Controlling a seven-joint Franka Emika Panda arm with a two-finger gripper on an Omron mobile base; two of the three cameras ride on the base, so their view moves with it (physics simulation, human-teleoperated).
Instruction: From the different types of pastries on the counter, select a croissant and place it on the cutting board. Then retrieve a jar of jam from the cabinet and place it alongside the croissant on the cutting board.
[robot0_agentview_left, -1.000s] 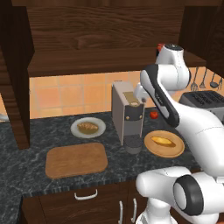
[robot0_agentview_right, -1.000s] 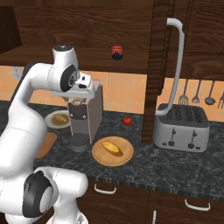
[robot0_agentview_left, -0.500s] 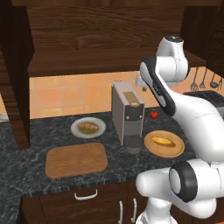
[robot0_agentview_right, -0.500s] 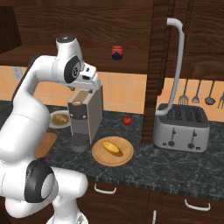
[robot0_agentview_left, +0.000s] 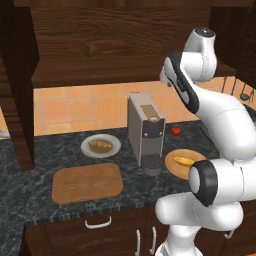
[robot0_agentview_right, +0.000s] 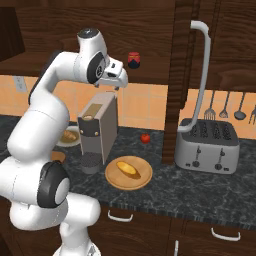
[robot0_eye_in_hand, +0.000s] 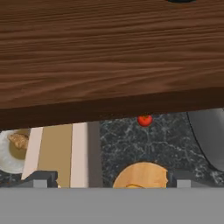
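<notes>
Because the croissant (robot0_agentview_left: 100, 145) is not yet on the cutting board (robot0_agentview_left: 87, 182), I judge it to be the first thing to handle. The board lies at the front of the counter (robot0_agentview_left: 30, 195), and the croissant sits just behind it on a white plate (robot0_agentview_left: 85, 147). It looks light, flaky and easy to crush, so I would take it from above across its narrow middle, with a gentle squeeze only. To the right, past the coffee machine (robot0_agentview_left: 145, 127), the smooth yellow pastry (robot0_agentview_right: 128, 169) lies on a tan plate (robot0_agentview_right: 112, 177); this one should be left alone. A small red fruit (robot0_agentview_right: 145, 138) stands further back on the counter.

Higher and farther, the jar of jam (robot0_agentview_right: 133, 60) stands on the shelf inside the cabinet (robot0_agentview_left: 115, 45). It is probably stiff, smooth and a little slippery, heavier than the pastry, so a firm hold around the dark body under the red top seems best. The tool (robot0_agentview_right: 116, 85) hangs in front of that shelf, near the jar but apart from it, with its jaws spread wide and nothing between them
</notes>
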